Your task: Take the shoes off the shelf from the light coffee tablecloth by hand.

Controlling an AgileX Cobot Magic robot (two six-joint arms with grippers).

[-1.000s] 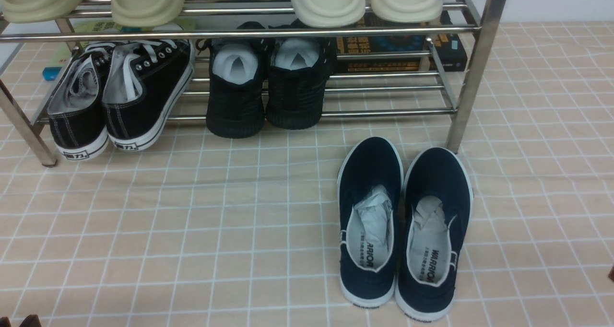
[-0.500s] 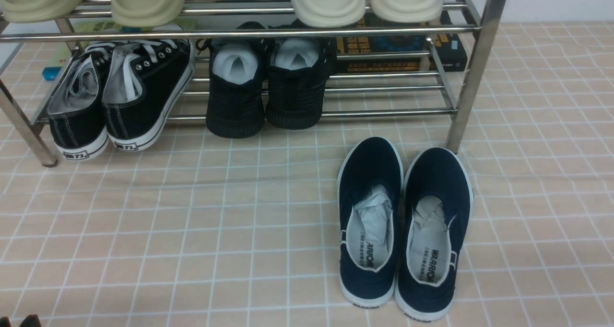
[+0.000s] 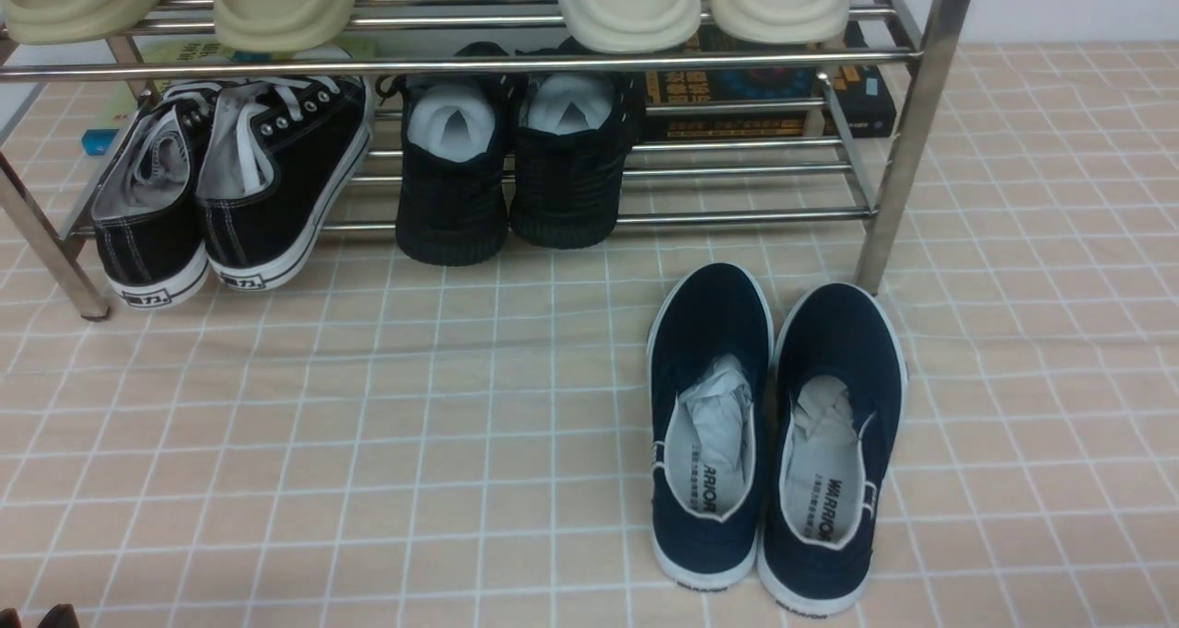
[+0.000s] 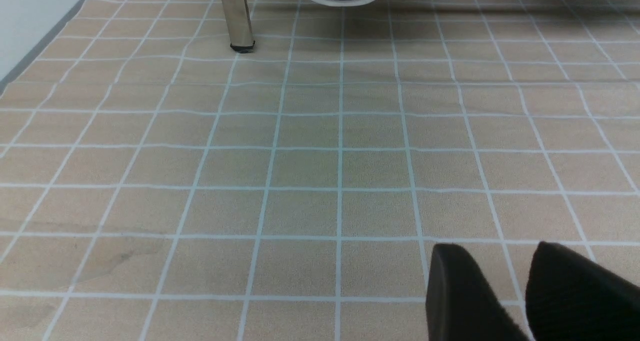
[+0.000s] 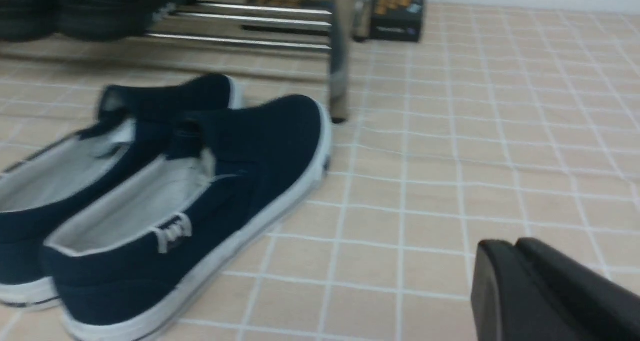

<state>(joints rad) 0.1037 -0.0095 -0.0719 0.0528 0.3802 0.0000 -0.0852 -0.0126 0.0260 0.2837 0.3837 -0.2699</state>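
Observation:
The shoes (image 3: 778, 435), a navy slip-on pair with white soles and paper inside, stand side by side on the light coffee tablecloth (image 3: 368, 425), toes toward the shelf (image 3: 907, 140). In the right wrist view the shoes (image 5: 200, 181) lie off to one side of my right gripper (image 5: 505, 243), whose fingers are pressed together and hold nothing. My left gripper (image 4: 495, 246) hovers over bare cloth with a gap between its fingers, far from the shoes. A dark tip of the left gripper (image 3: 51, 614) shows at the front view's bottom left corner.
Black lace-up sneakers (image 3: 230, 177) and an all-black pair (image 3: 516, 168) sit on the shelf's lower tier, and cream slippers (image 3: 626, 2) on the upper. Books (image 3: 764, 94) lie behind. The shelf's right front post (image 3: 880, 241) stands by the right shoe's toe.
A dark tip of the right gripper at the front view's right edge one second ago is gone from view. The shoes have not moved.

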